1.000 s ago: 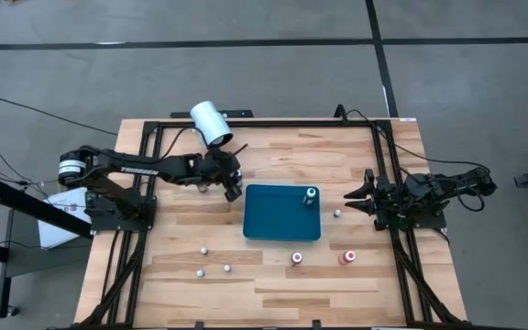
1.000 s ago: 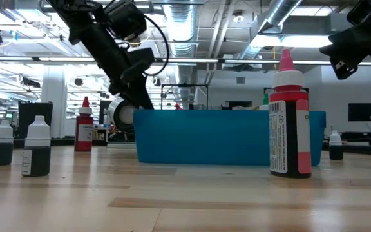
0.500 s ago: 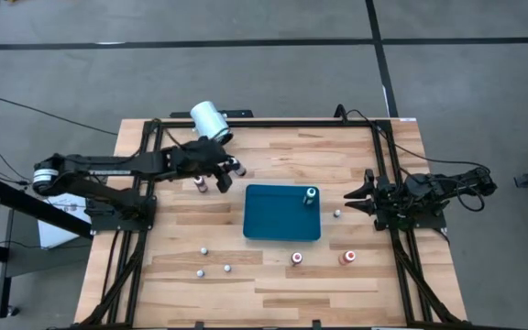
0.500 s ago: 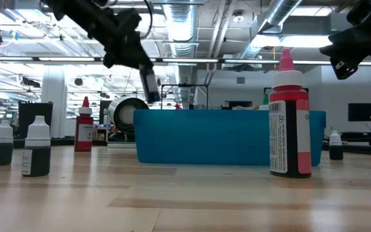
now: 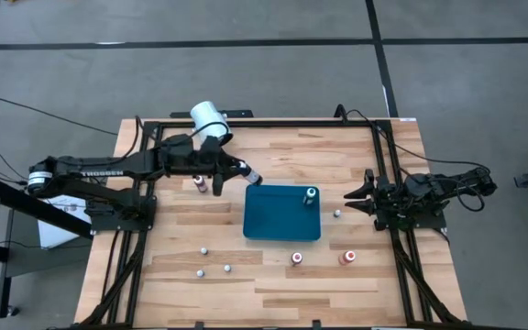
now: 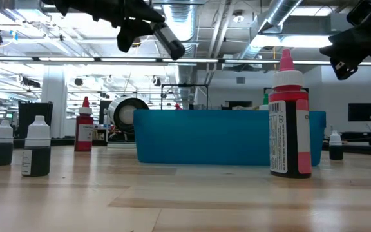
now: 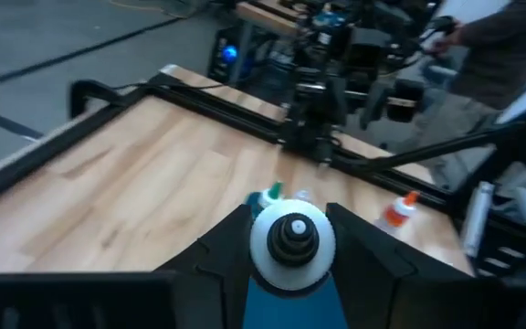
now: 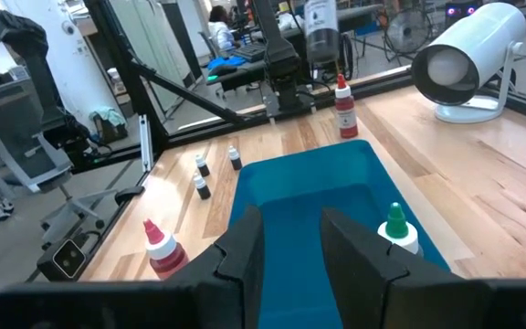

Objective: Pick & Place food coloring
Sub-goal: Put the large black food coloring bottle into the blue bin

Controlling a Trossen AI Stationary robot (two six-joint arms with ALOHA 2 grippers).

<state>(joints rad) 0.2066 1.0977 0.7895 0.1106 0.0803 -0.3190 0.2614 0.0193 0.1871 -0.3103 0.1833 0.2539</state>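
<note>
The left gripper (image 5: 242,170) grips a dropper bottle (image 5: 251,174) above the blue tray's (image 5: 282,229) far left corner; carry it further over the tray and lower before letting go. The right gripper (image 5: 351,195) waits beside the tray, fingers slightly apart, empty

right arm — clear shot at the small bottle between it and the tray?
Probably yes. The right tool waits just off the tray, and the small bottle stands alone on bare wood nearby, nothing between them.

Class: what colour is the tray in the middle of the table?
Blue tray, clearest in the high view.
</note>
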